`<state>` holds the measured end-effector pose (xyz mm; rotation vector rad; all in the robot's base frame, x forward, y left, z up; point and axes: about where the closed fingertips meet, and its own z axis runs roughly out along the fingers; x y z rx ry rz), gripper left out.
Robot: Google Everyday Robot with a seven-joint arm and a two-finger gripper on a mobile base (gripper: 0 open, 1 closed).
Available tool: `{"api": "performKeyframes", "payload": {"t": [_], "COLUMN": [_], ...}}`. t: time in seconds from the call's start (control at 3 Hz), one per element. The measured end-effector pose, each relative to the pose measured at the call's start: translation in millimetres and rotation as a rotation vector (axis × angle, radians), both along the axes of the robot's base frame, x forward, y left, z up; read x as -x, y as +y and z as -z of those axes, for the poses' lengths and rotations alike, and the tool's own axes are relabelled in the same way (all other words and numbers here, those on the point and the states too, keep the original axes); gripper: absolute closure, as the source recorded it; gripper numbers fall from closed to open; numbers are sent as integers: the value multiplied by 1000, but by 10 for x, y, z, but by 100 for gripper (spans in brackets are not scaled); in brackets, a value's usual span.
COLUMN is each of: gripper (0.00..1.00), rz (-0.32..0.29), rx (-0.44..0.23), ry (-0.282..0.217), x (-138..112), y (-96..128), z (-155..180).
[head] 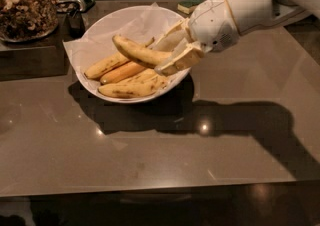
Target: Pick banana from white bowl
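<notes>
The white bowl (95, 82), lined with crinkled white paper, stands on the brown table at the back left. My gripper (172, 57) is over the bowl's right side and is shut on the banana (137, 52), a curved yellow one with brown flecks. The banana is lifted above the others and points up-left. Two more bananas lie in the bowl below it, along with a straight orange carrot (122, 72).
A glass jar of nuts (25, 5) stands at the back left on a darker raised surface. A small dark object (75, 17) sits beside it. A green-and-yellow sponge (189, 5) lies behind the bowl. The table's front edge (150, 190) runs across the bottom.
</notes>
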<state>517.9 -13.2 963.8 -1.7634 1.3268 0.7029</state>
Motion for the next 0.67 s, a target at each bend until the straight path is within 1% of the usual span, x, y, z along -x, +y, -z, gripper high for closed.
{"api": "performKeyframes", "payload": {"t": [0.33, 0.67], "gripper": [100, 100], "rz": [25, 31], "rx": [-26, -28], "ry": [-53, -55], "x": [300, 316], "y": [-213, -236], "z": [-408, -429]}}
